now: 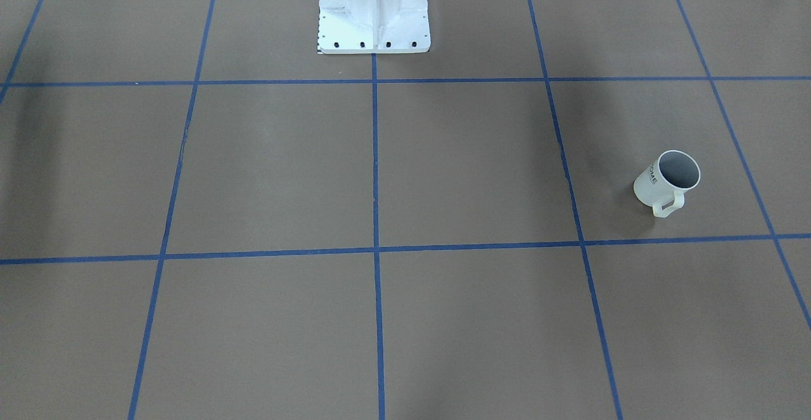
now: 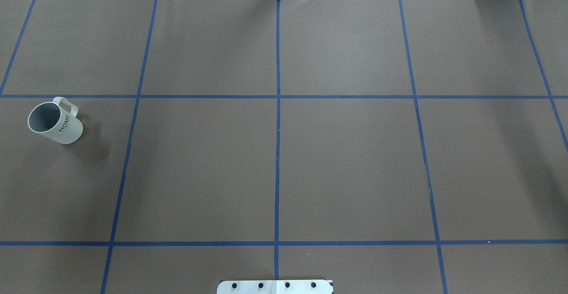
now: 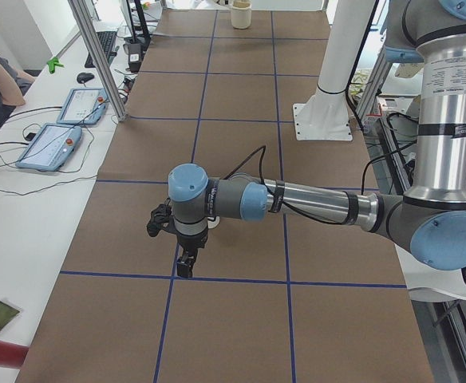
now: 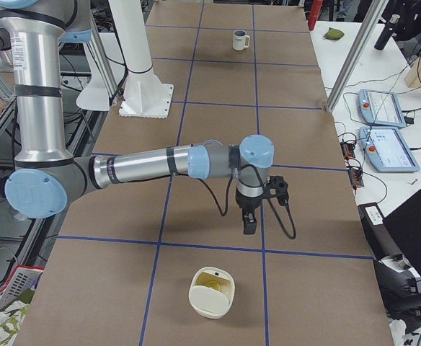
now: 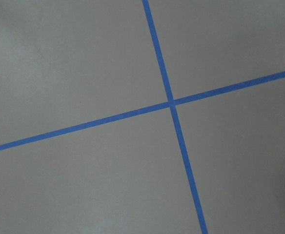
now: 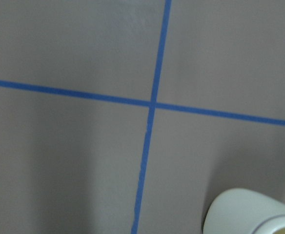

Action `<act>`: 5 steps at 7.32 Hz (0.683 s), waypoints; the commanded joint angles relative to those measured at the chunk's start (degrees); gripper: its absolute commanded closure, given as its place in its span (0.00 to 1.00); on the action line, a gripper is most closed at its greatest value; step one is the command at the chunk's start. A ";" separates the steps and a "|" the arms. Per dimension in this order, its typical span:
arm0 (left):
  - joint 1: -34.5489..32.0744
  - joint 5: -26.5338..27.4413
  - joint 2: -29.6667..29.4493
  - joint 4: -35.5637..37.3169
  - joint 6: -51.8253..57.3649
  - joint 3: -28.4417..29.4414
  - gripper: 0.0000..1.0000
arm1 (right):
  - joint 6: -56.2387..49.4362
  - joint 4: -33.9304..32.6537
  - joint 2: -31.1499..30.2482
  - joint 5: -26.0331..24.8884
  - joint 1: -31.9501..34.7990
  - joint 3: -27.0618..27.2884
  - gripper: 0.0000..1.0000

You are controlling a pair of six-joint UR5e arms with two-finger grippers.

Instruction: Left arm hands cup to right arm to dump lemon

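White HOME cup (image 1: 666, 182) upright on the brown taped table (image 2: 346, 161) on the robot's left, handle toward the operators' side, well apart from the right gripper (image 4: 249, 222). Left gripper (image 3: 185, 265) and right gripper pointing down above blue tape lines (image 2: 278, 152); jaws apart or together, impossible to tell.

The cup (image 2: 55, 123) stands upright on the table (image 2: 355, 161), toward the robot's left end, handle turned away from the robot. The pedestal (image 1: 374, 11) is at the middle of the robot's edge. The container (image 4: 212, 292) sits on the table near the right end, well apart from the cup. The right gripper (image 4: 249, 226) hangs above the table, between pedestal and container.
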 commanded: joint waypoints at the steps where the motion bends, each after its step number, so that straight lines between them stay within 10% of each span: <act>1: -0.10 -3.71 0.83 0.14 -0.69 0.39 0.00 | -0.34 1.65 -5.41 5.17 0.13 0.04 0.00; 5: -0.01 -4.45 1.10 -0.21 -0.60 0.66 0.00 | -0.43 7.18 -6.83 4.67 0.13 -0.05 0.00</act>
